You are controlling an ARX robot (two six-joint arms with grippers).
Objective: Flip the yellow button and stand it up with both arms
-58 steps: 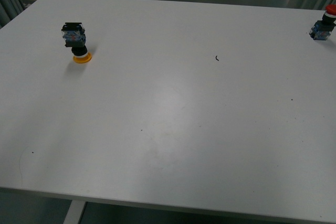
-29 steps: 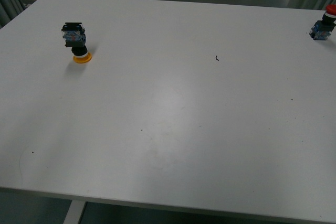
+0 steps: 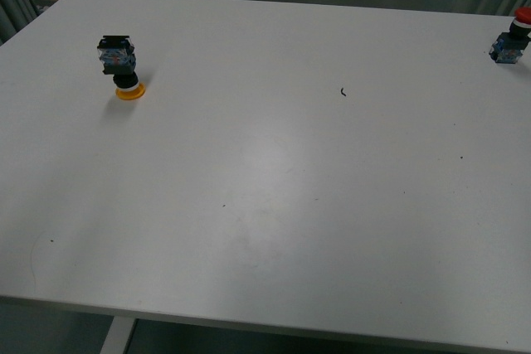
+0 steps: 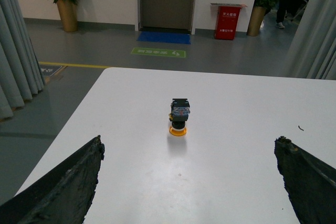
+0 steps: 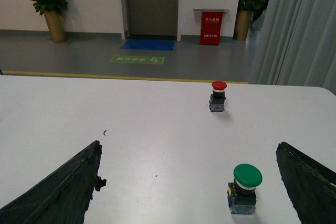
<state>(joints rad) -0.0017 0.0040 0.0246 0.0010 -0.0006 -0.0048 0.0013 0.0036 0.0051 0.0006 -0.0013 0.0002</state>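
Presently the approach is not begun: yellow button (image 3: 123,64) rests cap-down on worktop (image 3: 265,188), well apart from red button (image 3: 510,37). Both left fingers (image 4: 68,182) and right fingers (image 5: 63,182) gape wide, empty. Next, an arm must reach its body.

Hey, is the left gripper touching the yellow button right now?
Apart. The left wrist view shows the left gripper open, its fingers wide to either side, with bare table between them and the yellow button standing cap-down.

Front view high above table (image 3: 274,205), wrist views low, facing forward, left sharing yellow button (image 3: 122,68) with front
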